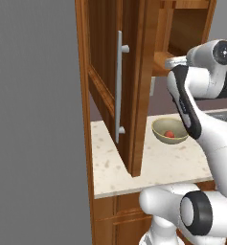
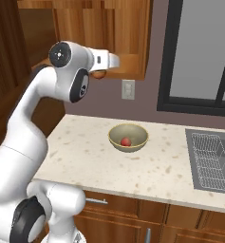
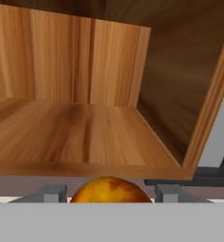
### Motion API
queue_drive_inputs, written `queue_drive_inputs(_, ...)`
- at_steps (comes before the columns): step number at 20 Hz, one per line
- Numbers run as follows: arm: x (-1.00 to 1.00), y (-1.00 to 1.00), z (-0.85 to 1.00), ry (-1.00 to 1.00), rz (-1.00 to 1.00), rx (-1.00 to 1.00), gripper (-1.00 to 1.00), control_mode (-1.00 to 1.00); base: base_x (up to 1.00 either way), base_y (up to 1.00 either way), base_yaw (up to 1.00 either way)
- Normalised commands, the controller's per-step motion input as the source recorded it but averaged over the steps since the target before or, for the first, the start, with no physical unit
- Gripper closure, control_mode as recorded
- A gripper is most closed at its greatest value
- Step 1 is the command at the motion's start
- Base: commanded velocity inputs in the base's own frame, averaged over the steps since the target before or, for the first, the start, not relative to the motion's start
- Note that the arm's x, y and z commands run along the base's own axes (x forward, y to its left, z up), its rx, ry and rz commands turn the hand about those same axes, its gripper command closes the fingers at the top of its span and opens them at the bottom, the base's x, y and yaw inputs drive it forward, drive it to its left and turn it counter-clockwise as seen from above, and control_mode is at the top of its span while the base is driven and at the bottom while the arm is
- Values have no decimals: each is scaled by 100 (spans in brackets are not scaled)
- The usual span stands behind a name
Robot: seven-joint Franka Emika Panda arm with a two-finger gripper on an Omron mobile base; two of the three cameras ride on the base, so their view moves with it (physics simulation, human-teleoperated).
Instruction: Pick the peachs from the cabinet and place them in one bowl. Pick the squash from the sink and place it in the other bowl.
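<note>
Tool [image 3: 104, 196] level at cabinet [image 3: 85, 132], gripping peach [image 3: 108, 190]

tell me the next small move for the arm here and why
Probably carry the peach down and over to the tan bowl. The hand view shows that peach sitting between the end effector fingers, just outside the open cabinet, whose shelf lies bare. One peach already rests in the bowl on the counter, so this one likely belongs with it.

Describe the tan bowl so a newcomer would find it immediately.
Start at the speckled pale counter between the open cabinet door and the sink. The tan bowl sits near the back wall, below the wall outlet. It holds one small red-orange peach.
</note>
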Motion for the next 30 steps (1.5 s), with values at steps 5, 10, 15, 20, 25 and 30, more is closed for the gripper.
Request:
queue_drive_inputs(5,-72,0,0,12,1,0,100,-100,0,0,0)
queue_drive_inputs(10,-63,0,0,19,0,0,100,-100,0,0,0)
queue_drive_inputs(15,-19,0,-4,7,0,0,100,-100,0,0,0)
queue_drive_inputs(20,-17,0,-47,3,0,0,100,-100,0,0,0)
queue_drive_inputs(25,-40,0,-57,11,0,0,100,-100,0,0,0)
queue_drive_inputs(30,-25,0,-50,12,0,0,100,-100,0,0,0)
